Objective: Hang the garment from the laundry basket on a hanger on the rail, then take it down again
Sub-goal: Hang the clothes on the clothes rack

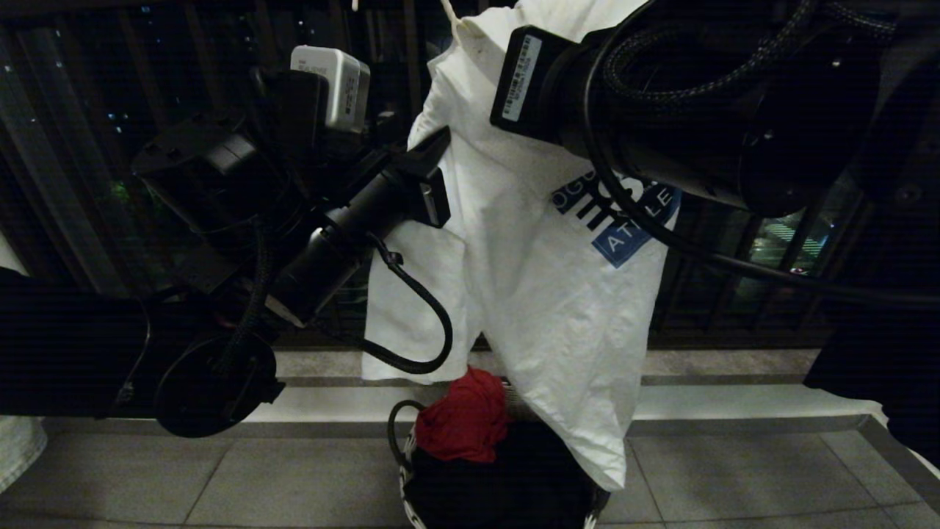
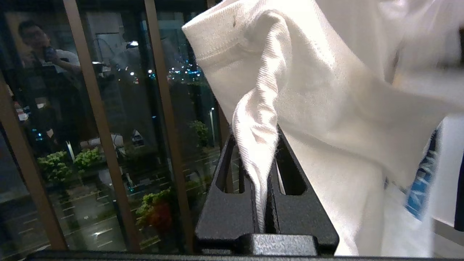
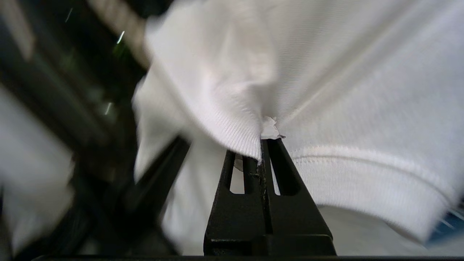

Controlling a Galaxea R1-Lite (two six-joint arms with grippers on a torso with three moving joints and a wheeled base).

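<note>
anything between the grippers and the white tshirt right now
Nothing visible. The left gripper is shut on a fold of the T-shirt, and the right gripper is shut on its ribbed edge, holding it above the laundry basket.

Night scene. Across the upper half of the head view run dark balcony railing bars (image 1: pixel 88 147) with scattered city lights behind. Below them a pale stone step (image 1: pixel 734 402) crosses the frame, and grey floor tiles (image 1: pixel 294 477) fill the bottom. In the left wrist view, brown bars (image 2: pixel 101 123) stand before lit green shrubs (image 2: pixel 65 159) at lower left.
</note>
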